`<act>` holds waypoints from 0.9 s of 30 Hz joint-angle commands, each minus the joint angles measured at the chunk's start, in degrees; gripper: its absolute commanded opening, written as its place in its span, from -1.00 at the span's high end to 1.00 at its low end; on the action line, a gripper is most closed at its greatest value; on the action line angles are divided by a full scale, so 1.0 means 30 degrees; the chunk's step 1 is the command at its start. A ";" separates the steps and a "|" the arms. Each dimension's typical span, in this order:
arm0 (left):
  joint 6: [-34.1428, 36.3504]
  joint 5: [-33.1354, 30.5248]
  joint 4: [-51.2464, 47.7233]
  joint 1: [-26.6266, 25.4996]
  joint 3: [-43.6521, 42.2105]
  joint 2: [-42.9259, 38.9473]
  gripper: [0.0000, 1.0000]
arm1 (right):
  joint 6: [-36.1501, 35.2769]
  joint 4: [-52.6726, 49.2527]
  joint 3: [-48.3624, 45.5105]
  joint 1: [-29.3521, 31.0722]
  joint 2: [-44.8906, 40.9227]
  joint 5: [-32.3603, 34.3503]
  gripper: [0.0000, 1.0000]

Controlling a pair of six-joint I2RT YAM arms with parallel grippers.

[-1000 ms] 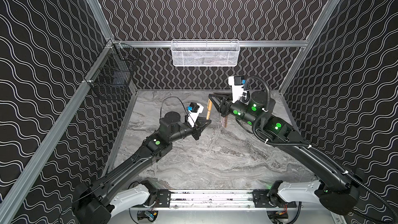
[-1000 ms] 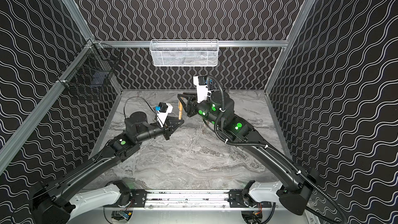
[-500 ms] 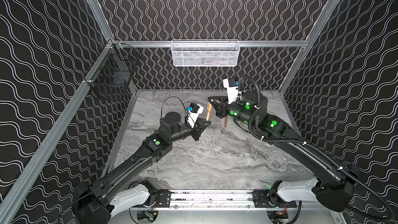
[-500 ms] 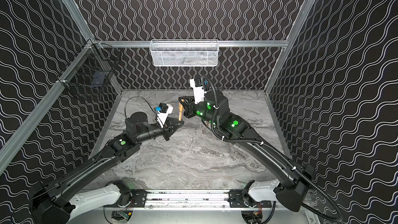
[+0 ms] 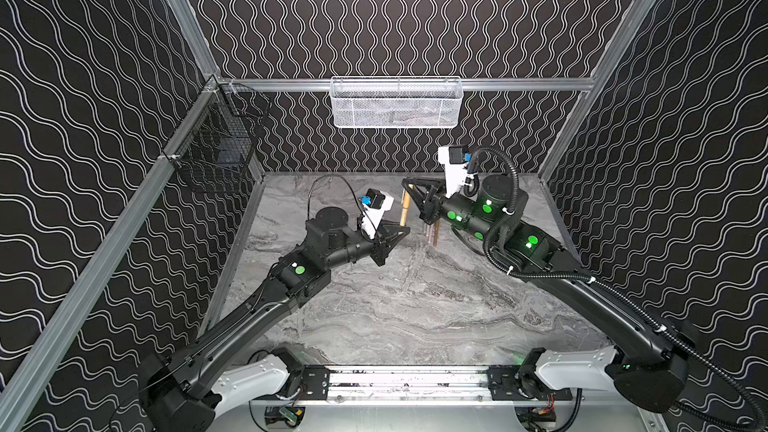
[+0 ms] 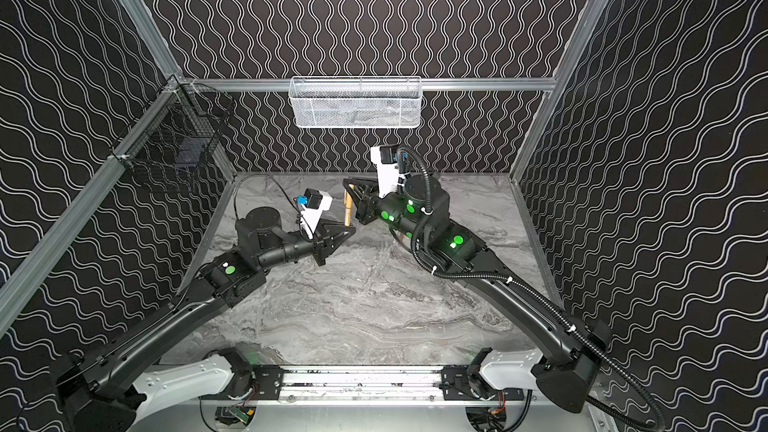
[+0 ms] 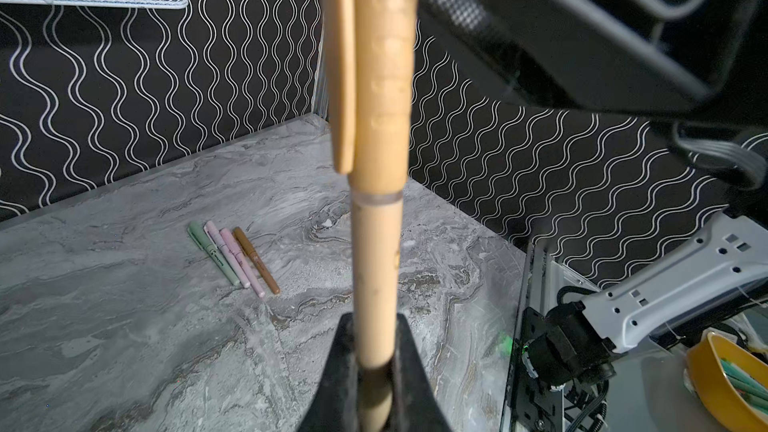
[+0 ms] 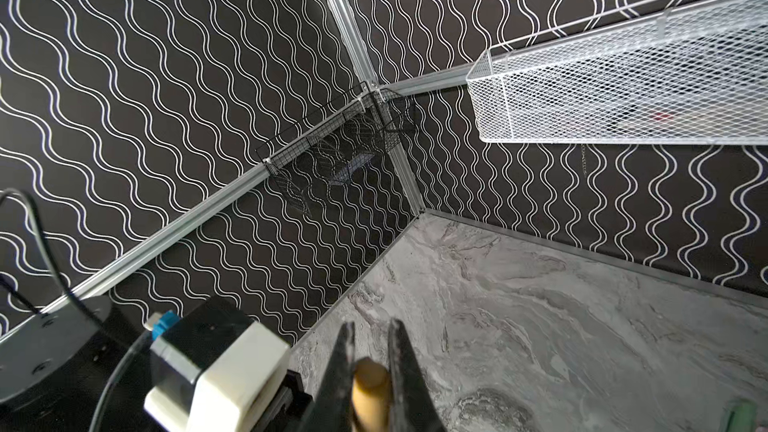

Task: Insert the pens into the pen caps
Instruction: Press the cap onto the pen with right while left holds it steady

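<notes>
A tan-brown pen (image 7: 376,276) stands upright, and my left gripper (image 7: 376,326) is shut on its lower barrel. A tan pen cap (image 7: 384,76) with a clip sits over the pen's upper end. My right gripper (image 8: 371,326) is shut on the cap's rounded top (image 8: 370,384). In both top views the pen (image 5: 405,205) (image 6: 348,207) rises between the left gripper (image 5: 401,234) (image 6: 351,230) below and the right gripper (image 5: 409,187) (image 6: 351,187) above. Several other pens (image 7: 232,259), green, pink and brown, lie side by side on the table; whether they carry caps I cannot tell.
A white mesh basket (image 5: 397,103) hangs on the back wall and a black wire basket (image 5: 220,151) on the left wall. The lying pens (image 5: 430,234) show partly under the right arm. A yellow bowl (image 7: 706,371) sits beyond the table's edge.
The right gripper's jaws have shut on the top of the cap, with a small shift of its wrist. The left arm and the pen have moved up a little.
</notes>
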 commanded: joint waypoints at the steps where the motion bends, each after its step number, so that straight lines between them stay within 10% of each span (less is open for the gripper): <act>1: -0.0820 -0.1582 0.4616 0.0278 0.1090 0.0090 1.00 | -0.0234 -0.3412 -0.0542 0.0091 0.0047 -0.1572 0.96; 17: -0.1567 0.0585 0.5829 0.1265 0.3854 0.2337 1.00 | -0.0240 -0.3056 -0.1753 0.0160 -0.0383 -0.1194 0.91; 27: -0.0745 0.3246 0.4559 0.1265 0.0606 0.3106 1.00 | -0.1468 -0.3281 -0.0113 0.0093 -0.2152 0.1799 0.21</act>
